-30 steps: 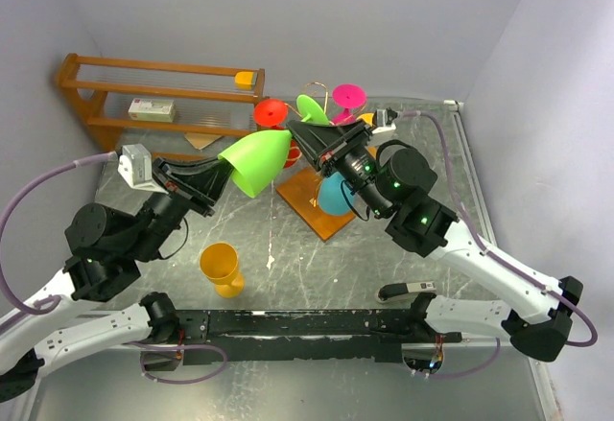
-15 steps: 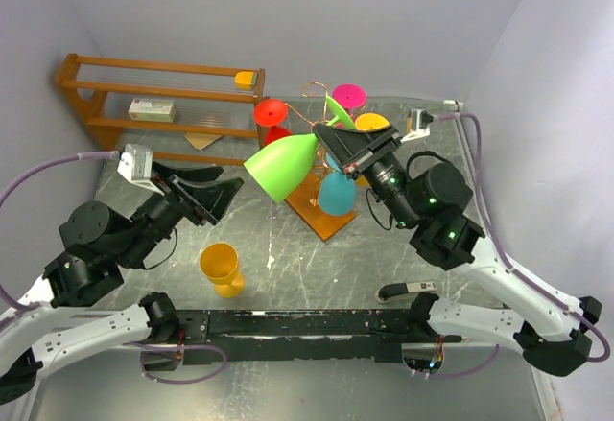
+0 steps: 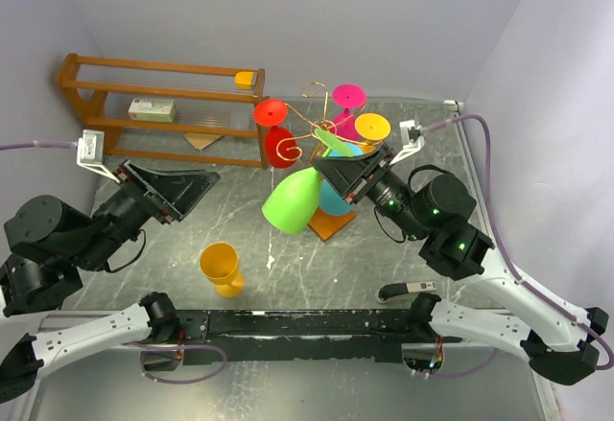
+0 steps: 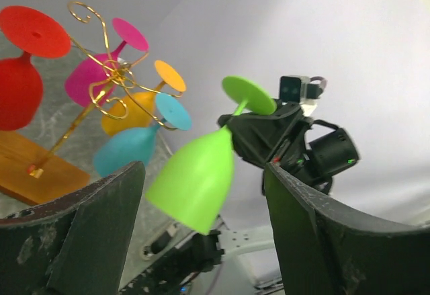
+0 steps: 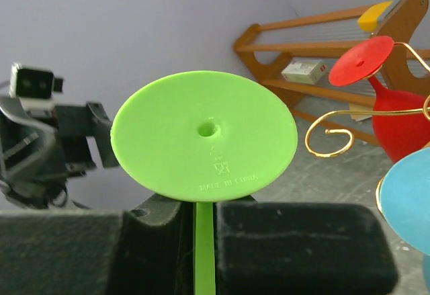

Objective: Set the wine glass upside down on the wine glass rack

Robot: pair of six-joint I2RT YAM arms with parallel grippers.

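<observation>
The work surface was a grey, marble-patterned table [image 3: 317,268] with pale streaks, edged by a light rim [image 3: 472,157] on its right side. Plain pale lavender-grey walls closed it in: a back wall [image 3: 288,18] on the far side, a left wall [image 3: 29,76] and a right wall [image 3: 552,105]. At the far left stood a brown wooden shelf unit [image 3: 153,65] with slatted tiers. A small white box [image 3: 152,109] lay on its middle tier, and a yellow-orange block [image 3: 246,80] sat at the right end of its top tier. The light was soft and even, casting only faint shadows.
</observation>
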